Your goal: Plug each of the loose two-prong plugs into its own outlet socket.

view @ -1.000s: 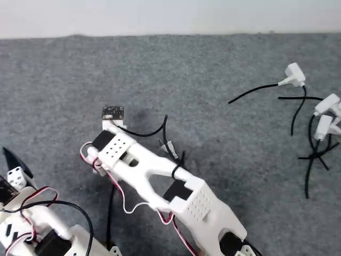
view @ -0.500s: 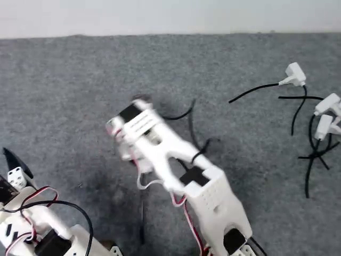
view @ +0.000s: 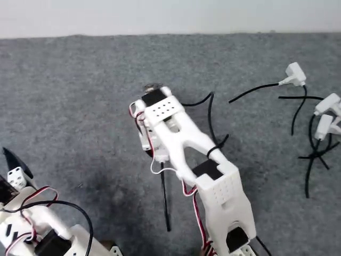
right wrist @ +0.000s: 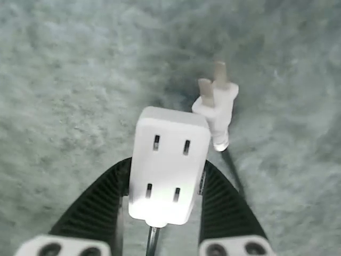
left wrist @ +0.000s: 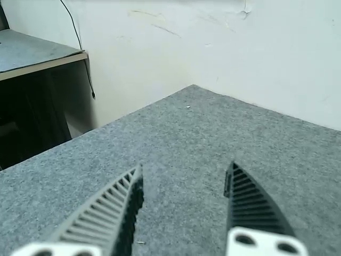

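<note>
My right gripper (right wrist: 166,167) is shut on a white outlet block (right wrist: 168,165) whose two pairs of slots face the camera. A white two-prong plug (right wrist: 217,109) sits against the block's far corner with its prongs pointing away; its cord runs behind one finger (right wrist: 221,208). In the high view the right arm (view: 184,144) stretches over the middle of the grey carpet, hiding the block. Three white outlet blocks with plugs (view: 294,74) in them lie at the far right with tangled black cords. My left gripper (left wrist: 186,168) is open and holds nothing above the carpet.
The left arm (view: 21,213) sits at the near left corner. A black cable (view: 165,202) trails back from under the right arm. A white wall (view: 170,16) borders the carpet's far edge. A dark desk (left wrist: 32,106) stands beyond the table.
The right arm has swung to the right and farther from the near edge, carrying the outlet block with it. The left arm and the outlet blocks at the right have stayed put.
</note>
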Robot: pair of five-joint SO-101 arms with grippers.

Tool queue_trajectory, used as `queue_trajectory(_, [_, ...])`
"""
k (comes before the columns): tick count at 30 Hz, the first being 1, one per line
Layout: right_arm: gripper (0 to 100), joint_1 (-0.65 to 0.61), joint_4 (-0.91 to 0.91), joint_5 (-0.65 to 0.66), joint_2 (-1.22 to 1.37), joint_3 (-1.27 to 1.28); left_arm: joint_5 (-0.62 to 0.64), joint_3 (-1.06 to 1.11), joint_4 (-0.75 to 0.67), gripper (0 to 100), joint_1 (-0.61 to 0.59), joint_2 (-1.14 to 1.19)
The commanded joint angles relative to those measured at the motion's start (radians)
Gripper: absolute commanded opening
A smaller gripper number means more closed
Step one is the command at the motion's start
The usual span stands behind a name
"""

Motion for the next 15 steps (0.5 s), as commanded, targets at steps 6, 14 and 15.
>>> queue_trajectory(6, [0.8, 0.26, 0.11, 0.371, -0.119, -0.038, 0.015, -0.007, -0.028, 25, 0.0, -0.017])
queue_trajectory(14, [0.8, 0.34, 0.151, 0.643, -0.231, -0.032, 0.015, -0.001, -0.029, 25, 0.0, -0.017])
queue_trajectory(15, [0.8, 0.337, 0.151, 0.666, -0.237, -0.031, 0.015, 0.004, -0.031, 25, 0.0, -0.017])
